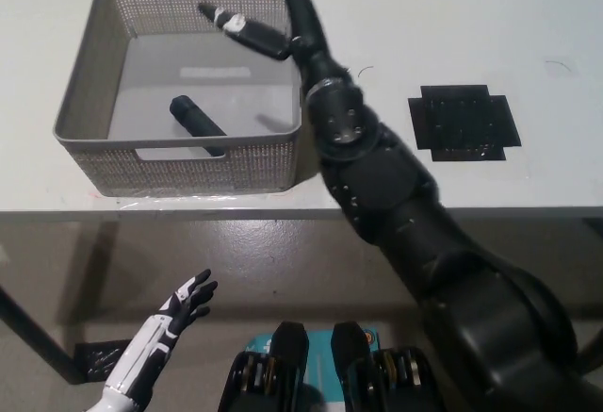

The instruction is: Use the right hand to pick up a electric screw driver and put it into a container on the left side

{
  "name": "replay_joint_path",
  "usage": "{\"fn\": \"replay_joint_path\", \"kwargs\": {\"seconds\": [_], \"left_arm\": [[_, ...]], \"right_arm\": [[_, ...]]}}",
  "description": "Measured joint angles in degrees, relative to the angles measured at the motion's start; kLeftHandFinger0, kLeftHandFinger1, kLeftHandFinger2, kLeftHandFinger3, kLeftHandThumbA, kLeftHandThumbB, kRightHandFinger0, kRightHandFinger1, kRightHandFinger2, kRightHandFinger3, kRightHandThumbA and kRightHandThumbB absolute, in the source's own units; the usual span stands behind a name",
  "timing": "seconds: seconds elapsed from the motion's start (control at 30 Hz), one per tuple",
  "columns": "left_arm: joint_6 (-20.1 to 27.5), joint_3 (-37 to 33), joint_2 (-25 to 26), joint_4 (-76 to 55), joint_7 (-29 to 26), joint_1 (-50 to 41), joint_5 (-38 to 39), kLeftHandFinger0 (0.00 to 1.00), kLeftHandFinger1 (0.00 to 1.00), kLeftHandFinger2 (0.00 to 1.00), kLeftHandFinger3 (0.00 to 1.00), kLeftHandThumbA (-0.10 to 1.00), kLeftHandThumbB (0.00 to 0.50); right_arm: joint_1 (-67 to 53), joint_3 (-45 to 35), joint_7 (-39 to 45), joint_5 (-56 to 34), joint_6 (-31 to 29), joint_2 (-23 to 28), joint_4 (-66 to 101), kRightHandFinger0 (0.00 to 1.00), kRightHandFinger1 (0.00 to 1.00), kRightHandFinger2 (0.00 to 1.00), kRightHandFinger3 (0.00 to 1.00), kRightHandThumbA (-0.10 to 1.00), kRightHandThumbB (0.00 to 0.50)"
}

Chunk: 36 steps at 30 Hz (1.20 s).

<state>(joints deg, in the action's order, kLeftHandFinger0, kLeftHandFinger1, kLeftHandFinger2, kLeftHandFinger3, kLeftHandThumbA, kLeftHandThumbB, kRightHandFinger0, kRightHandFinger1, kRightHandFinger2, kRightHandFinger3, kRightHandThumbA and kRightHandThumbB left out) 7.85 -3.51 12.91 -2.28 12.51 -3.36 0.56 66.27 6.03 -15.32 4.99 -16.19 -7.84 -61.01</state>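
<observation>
Our right hand (273,16) hangs over the container's (85,91) far right corner, fingers spread, holding nothing. We see the electric screw driver (196,124) lying inside near its front wall. A black mat (464,122) sits well right on the table (424,16). Our left hand (179,306) rests below the table edge, fingers apart.

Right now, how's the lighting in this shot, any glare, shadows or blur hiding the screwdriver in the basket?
Head view: even light, little blur; the screwdriver reads sharply against the pale floor of the basket, with a small soft shadow beside it. A faint bright patch on the floor, no harsh glare. Open right hand is slightly blurred.
</observation>
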Motion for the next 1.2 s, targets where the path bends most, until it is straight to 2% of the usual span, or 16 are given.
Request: {"fn": "replay_joint_path", "kwargs": {"seconds": [0.03,0.07,0.13,0.17,0.27,0.4,0.53,0.57,0.6,0.7,0.8,0.9,1.0,1.07,1.2], "left_arm": [[-0.05,0.03,-0.02,0.03,0.0,-0.14,0.03,1.0,1.0,1.0,1.0,1.0,0.051],[-0.08,0.05,-0.05,0.06,0.0,-0.23,0.06,1.0,1.0,1.0,1.0,1.0,0.039],[-0.13,0.13,-0.16,0.17,0.0,-0.48,0.15,1.0,1.0,1.0,1.0,1.0,0.039],[-0.14,0.19,-0.21,0.23,0.0,-0.58,0.16,1.0,1.0,1.0,1.0,1.0,0.038],[-0.16,0.31,-0.31,0.45,0.0,-0.82,0.19,1.0,1.0,1.0,1.0,1.0,0.028],[-0.17,0.52,-0.46,0.62,0.0,-1.03,0.21,1.0,1.0,1.0,1.0,1.0,0.024],[-0.17,0.78,-0.65,0.7,-0.01,-1.24,0.23,1.0,1.0,1.0,1.0,1.0,0.028],[-0.17,0.86,-0.73,0.74,-0.01,-1.38,0.23,1.0,1.0,1.0,1.0,1.0,0.021],[-0.17,0.96,-0.82,0.79,-0.01,-1.6,0.23,1.0,1.0,1.0,1.0,1.0,0.021],[-0.15,1.2,-1.24,0.85,-0.02,-2.16,0.26,1.0,1.0,1.0,1.0,1.0,0.008],[0.07,1.51,-1.68,1.02,-0.05,-2.78,0.34,1.0,1.0,1.0,1.0,1.0,0.016],[0.8,1.95,-2.39,1.19,-0.22,-3.6,0.67,1.0,1.0,1.0,1.0,1.0,0.013],[1.61,2.34,-3.06,1.31,-0.36,-4.33,1.02,1.0,1.0,1.0,1.0,1.0,0.025],[2.02,2.53,-3.32,1.36,-0.4,-4.36,1.13,1.0,1.0,1.0,1.0,1.0,0.016],[2.74,2.69,-3.41,1.36,-0.43,-4.28,1.16,1.0,1.0,1.0,1.0,1.0,0.023]], "right_arm": [[-1.01,-0.07,0.13,0.01,0.13,0.35,1.81,1.0,1.0,1.0,1.0,1.0,0.397],[-2.07,-0.14,0.2,0.01,0.27,0.7,3.59,1.0,1.0,1.0,1.0,1.0,0.329],[-5.51,-0.36,0.57,0.01,0.79,1.76,8.8,1.0,1.0,1.0,1.0,1.0,0.335],[-7.27,-0.46,0.72,-0.01,1.11,2.28,11.2,1.0,1.0,1.0,1.0,1.0,0.365],[-12.73,-0.95,1.13,-0.17,1.82,3.96,17.86,1.0,1.0,1.0,1.0,1.0,0.372],[-19.35,-1.53,1.61,-0.69,2.63,6.15,25.73,1.0,1.0,1.0,1.0,1.0,0.321],[-27.14,-2.04,2.05,-1.54,3.19,8.18,33.91,1.0,1.0,1.0,1.0,1.0,0.325],[-29.64,-2.09,2.19,-1.81,3.33,8.64,36.42,1.0,1.0,1.0,1.0,1.0,0.301],[-32.51,-2.12,2.35,-2.13,3.47,9.1,38.96,1.0,1.0,1.0,1.0,1.0,0.306],[-40.32,-2.12,2.86,-2.64,3.65,10.38,45.43,1.0,1.0,1.0,1.0,1.0,0.261],[-48.81,-2.1,3.77,-3.49,3.64,11.65,51.91,1.0,1.0,1.0,1.0,1.0,0.308],[-57.98,-1.94,5.79,-5.52,3.14,12.94,56.97,1.0,1.0,1.0,1.0,1.0,0.313],[-65.86,-1.41,8.14,-7.34,2.31,13.79,57.4,1.0,1.0,1.0,1.0,1.0,0.291],[-69.19,-1.11,9.74,-8.6,1.75,14.0,56.72,1.0,1.0,1.0,1.0,1.0,0.271],[-72.0,-1.04,12.71,-10.99,0.29,14.04,54.24,1.0,1.0,1.0,1.0,1.0,0.277]]}}
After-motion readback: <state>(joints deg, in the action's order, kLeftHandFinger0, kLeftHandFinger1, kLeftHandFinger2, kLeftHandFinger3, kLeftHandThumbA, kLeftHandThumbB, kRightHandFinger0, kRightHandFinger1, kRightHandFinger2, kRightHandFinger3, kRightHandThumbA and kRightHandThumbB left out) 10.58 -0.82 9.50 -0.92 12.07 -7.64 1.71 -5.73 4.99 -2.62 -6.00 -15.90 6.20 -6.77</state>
